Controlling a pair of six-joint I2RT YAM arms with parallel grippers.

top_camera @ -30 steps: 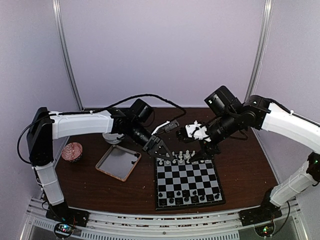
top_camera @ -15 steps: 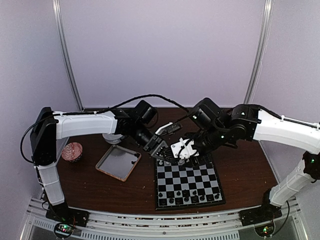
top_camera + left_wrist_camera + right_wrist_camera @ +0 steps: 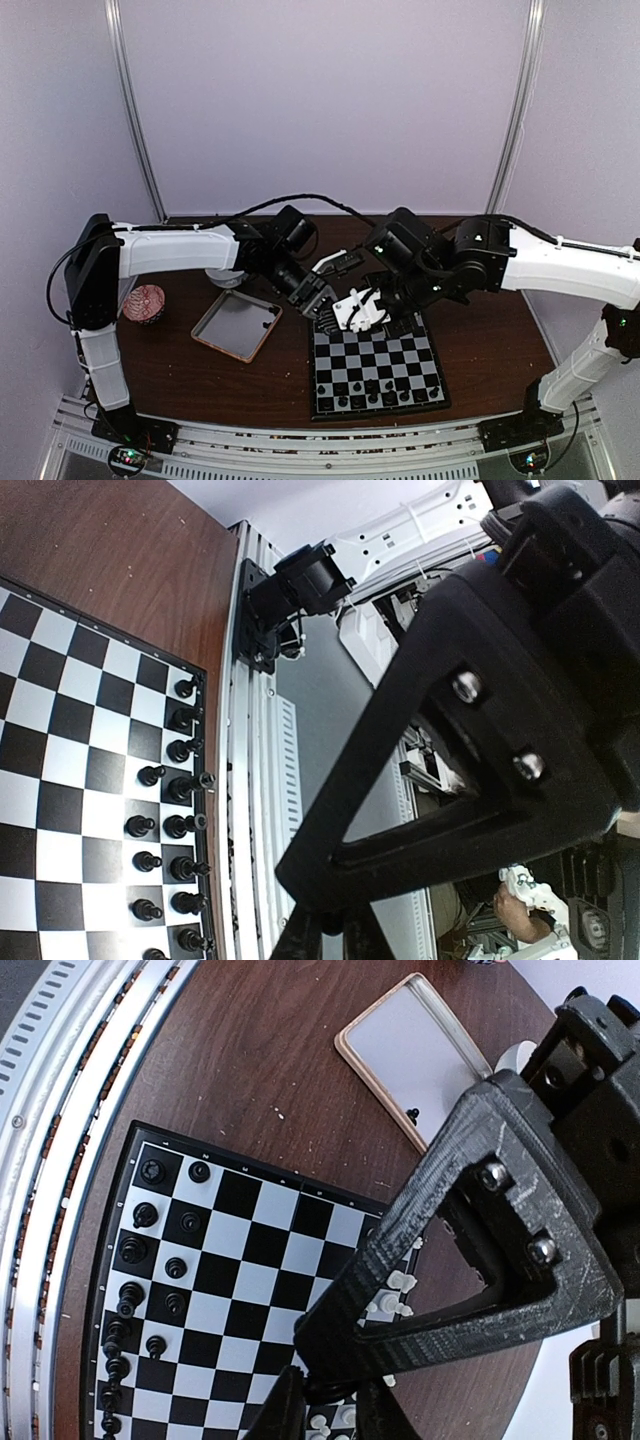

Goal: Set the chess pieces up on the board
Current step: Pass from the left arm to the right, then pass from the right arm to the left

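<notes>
The board (image 3: 375,362) lies at the table's front centre. Black chess pieces (image 3: 372,396) fill its two near rows, and white chess pieces (image 3: 400,1282) stand along its far edge. My right gripper (image 3: 347,320) is high over the board's far left corner. In its wrist view the right gripper (image 3: 335,1425) is closed to a narrow gap, the tips cut off by the frame. My left gripper (image 3: 320,301) hovers just behind that corner. The left gripper (image 3: 335,942) is shut and empty, and black pieces (image 3: 168,785) show below it.
A shallow wooden-rimmed tray (image 3: 237,325) sits left of the board with two small black pieces by its right edge. A pink patterned ball (image 3: 147,303) rests at the far left. Pale crumbs (image 3: 279,1112) dot the brown table. Both forearms crowd the board's far left corner.
My right arm has swung left and down from behind the board to its far left corner, its jaws closing. My left gripper has shifted slightly and stays shut.
</notes>
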